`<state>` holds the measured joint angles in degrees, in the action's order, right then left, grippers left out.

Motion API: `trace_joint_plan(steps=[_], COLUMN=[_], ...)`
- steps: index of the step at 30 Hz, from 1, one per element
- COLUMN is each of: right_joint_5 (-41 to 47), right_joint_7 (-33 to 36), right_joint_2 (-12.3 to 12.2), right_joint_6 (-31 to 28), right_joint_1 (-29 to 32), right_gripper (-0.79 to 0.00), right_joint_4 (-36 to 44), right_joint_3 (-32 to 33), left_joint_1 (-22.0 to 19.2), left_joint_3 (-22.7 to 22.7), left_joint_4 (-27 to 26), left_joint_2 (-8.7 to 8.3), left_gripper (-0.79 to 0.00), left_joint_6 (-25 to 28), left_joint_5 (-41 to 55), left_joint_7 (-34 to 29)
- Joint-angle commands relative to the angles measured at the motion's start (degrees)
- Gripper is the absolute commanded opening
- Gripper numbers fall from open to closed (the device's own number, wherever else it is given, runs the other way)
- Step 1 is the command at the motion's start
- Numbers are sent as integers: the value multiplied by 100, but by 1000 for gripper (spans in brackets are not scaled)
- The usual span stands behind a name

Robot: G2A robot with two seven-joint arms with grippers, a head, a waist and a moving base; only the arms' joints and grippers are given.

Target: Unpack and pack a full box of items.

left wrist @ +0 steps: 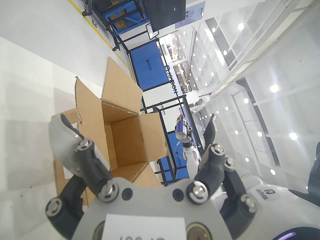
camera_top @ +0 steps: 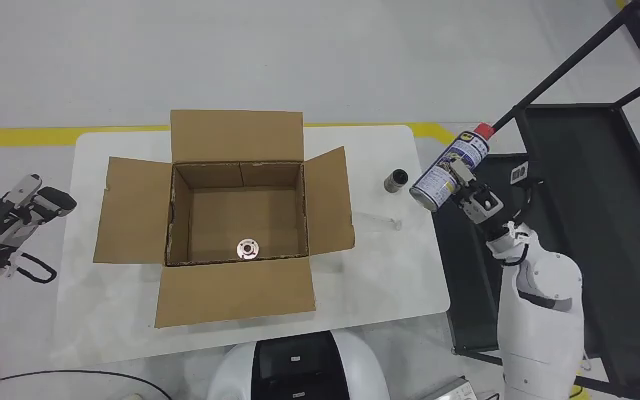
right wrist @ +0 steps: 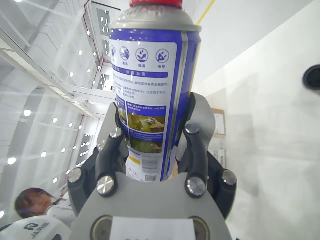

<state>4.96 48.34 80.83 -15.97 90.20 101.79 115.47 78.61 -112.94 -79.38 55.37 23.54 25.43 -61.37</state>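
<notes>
— White table [camera_top: 390, 270]: where's the spray can [right wrist: 150, 81]?
— Aloft above its right edge, clamped in the right gripper [camera_top: 468, 186]. Blue-and-yellow body, white label, red cap.
— And the box [camera_top: 240, 215]?
— Mid-table, flaps spread. Left gripper [left wrist: 136, 123] gapes, holding nothing.
</notes>
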Motion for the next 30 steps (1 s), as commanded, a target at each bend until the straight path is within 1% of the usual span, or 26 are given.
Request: trace_joint_plan(steps=[1, 3, 6, 9, 14, 28, 29, 30], right_joint_5=[-149, -238, -935, -1294, -1945, -1992, -2408, -2694], right_joint_7=[-202, -370, -776, -1279, -1941, -1975, -1983, -2138], right_joint_2=[1, -8, -25, -22, -29, -31, -54, -59], right_joint_6=[-570, -891, -1788, -2433, -3249, -3277, -3431, -3611], right_joint_1=[154, 255, 393, 439, 431, 422, 393, 373], right_gripper=[-785, -785, -785, -785, -785, -785, -785, -785], right_joint_4=[-263, -393, -626, -918, -1356, -1387, -1280, -1375], right_joint_3=[-39, -22, -13, -76, -159, -164, -99, -92], left_joint_1=[0, 0, 0, 0, 0, 0, 0, 0], left_joint_3=[0, 0, 0, 0, 0, 0, 0, 0], left_joint_4=[0, 0, 0, 0, 0, 0, 0, 0], left_joint_2=[0, 0, 0, 0, 0, 0, 0, 0], left_gripper=[0, 0, 0, 0, 0, 0, 0, 0], left_joint_6=[0, 0, 0, 0, 0, 0, 0, 0], left_joint_5=[0, 0, 0, 0, 0, 0, 0, 0], left_joint_7=[0, 0, 0, 0, 0, 0, 0, 0])
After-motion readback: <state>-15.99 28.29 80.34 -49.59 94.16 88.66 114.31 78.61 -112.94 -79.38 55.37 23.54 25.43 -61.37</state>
